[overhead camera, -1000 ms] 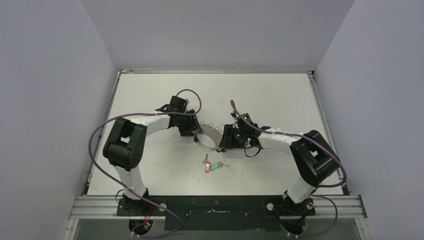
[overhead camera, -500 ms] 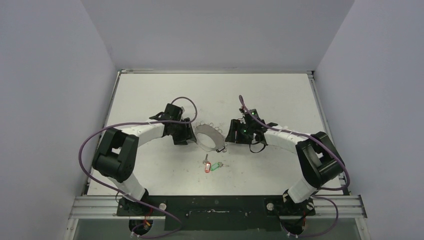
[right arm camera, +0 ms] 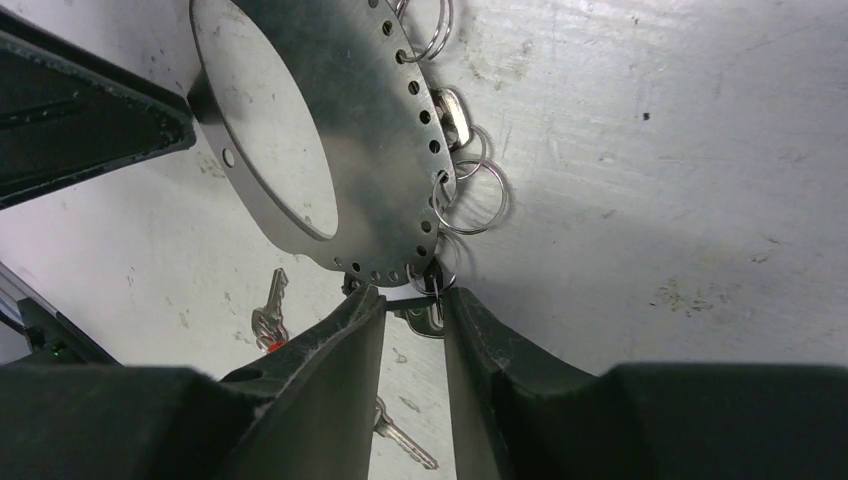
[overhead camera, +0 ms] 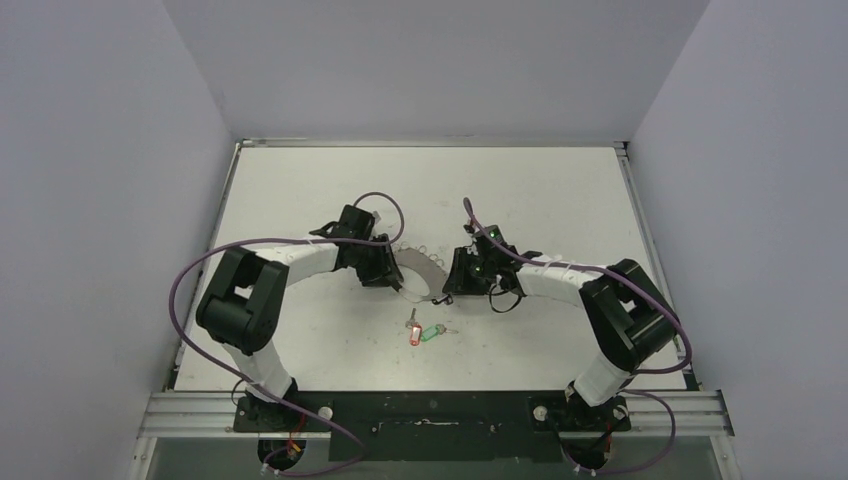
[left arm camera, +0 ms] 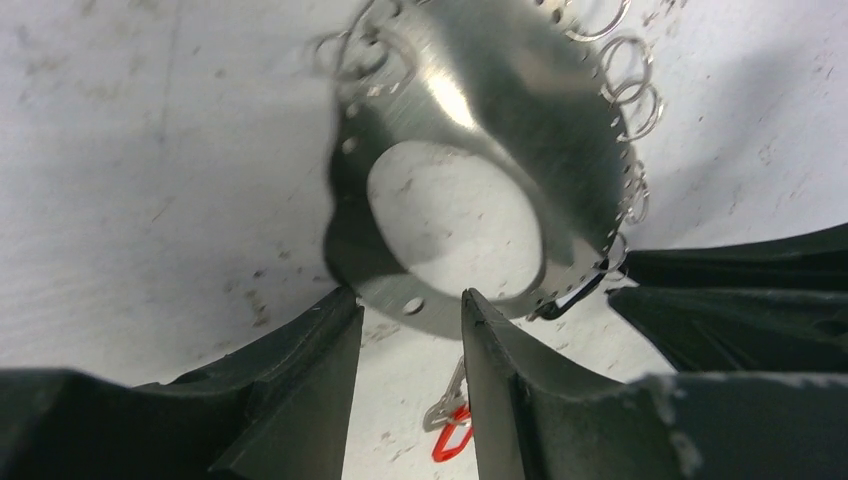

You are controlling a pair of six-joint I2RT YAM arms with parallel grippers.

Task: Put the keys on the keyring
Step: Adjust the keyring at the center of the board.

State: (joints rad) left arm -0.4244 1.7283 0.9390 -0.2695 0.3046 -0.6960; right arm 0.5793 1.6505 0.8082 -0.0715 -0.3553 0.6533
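One table (overhead camera: 300,180), white and scuffed. The keyring (right arm camera: 350,130) sits about its middle and is the reference for every entry below.

Two arms, white with black joints. The left arm (overhead camera: 300,260) extends to the keyring from its left, the right arm (overhead camera: 560,278) from its right. A purple cable (overhead camera: 200,262) loops along each.

One keyring: a flat grey metal plate with a large oval hole and a row of small holes around the rim. In the right wrist view it stands tilted, one side raised over its own shadow.

One left gripper (left arm camera: 408,302), at the keyring's left edge. Jaws partly apart. The rim lies at the fingertips (left arm camera: 335,320) and is wider than the gap, with bare table showing between them below it. No pinch can be made out.

One right gripper (right arm camera: 413,300), at the keyring's right edge, opposite the left one. Jaws narrow, closing at a black-tagged key and its ring at the rim.

Two other keys, flat on the table just on the arm-base side of the keyring, apart from it and from both grippers: the red key (overhead camera: 414,335), and the green key (overhead camera: 431,333) just to its right.

Several small rings (right arm camera: 470,200), threaded through the rim holes along the keyring's far and right sides.
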